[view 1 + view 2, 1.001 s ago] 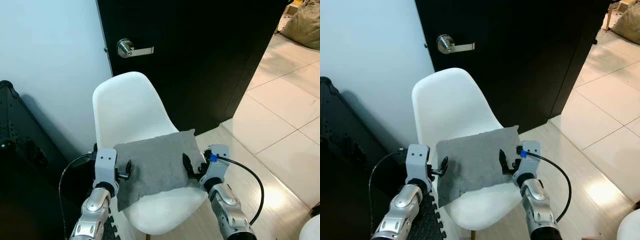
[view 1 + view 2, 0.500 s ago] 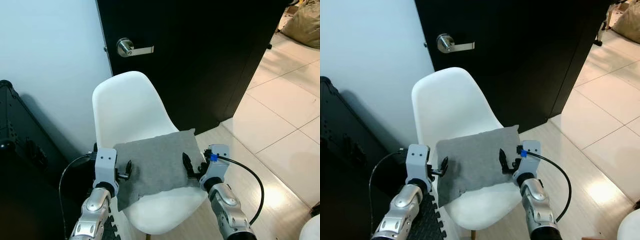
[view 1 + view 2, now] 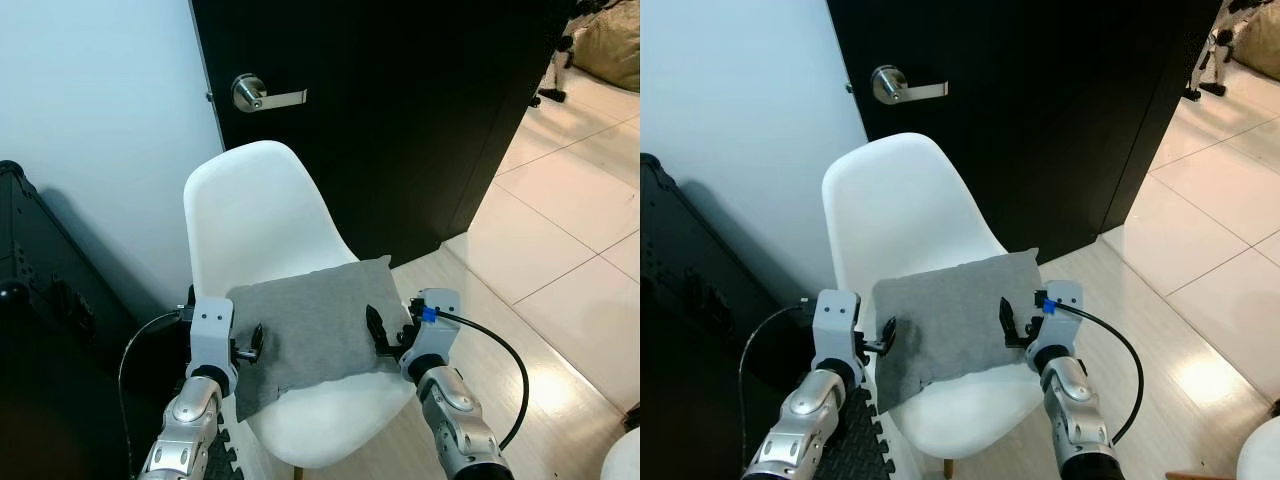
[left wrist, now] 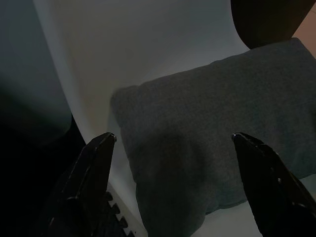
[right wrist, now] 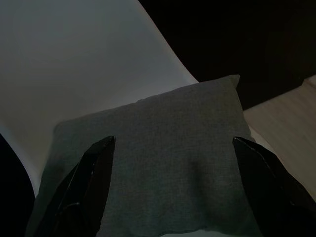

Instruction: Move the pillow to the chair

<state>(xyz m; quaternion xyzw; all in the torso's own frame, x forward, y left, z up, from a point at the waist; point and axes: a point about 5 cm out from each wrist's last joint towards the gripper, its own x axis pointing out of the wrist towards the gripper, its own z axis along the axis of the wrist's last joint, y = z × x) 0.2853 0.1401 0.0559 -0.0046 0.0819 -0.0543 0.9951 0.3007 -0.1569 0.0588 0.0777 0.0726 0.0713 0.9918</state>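
I look down from the robot's head at a white moulded chair (image 3: pixel 265 215) that stands against a pale wall (image 3: pixel 90 130), beside a black door (image 3: pixel 400 110) with a silver lever handle (image 3: pixel 255 95). A flat grey pillow (image 3: pixel 315 325) lies on the seat of the chair, turned a little so that one corner hangs over the seat's front left edge. Its far right corner points towards the door.

My left gripper (image 3: pixel 250 343) sits at the pillow's left edge, and my right gripper (image 3: pixel 378 333) sits at its right edge, so the pillow lies between the two. In the head views I cannot tell whether the black fingers touch the fabric.

In the left wrist view, the left gripper (image 4: pixel 173 148) has its fingers spread wide apart, with the pillow (image 4: pixel 217 133) and the white seat (image 4: pixel 123 54) seen between them. In the right wrist view, the right gripper (image 5: pixel 173 148) is likewise spread wide, and the pillow (image 5: pixel 158 148) lies across the gap between its fingers. Neither gripper is clamped on anything.

To the right of the chair is a floor of pale tiles (image 3: pixel 570 230). On the left stands a dark piece of furniture (image 3: pixel 40 290).
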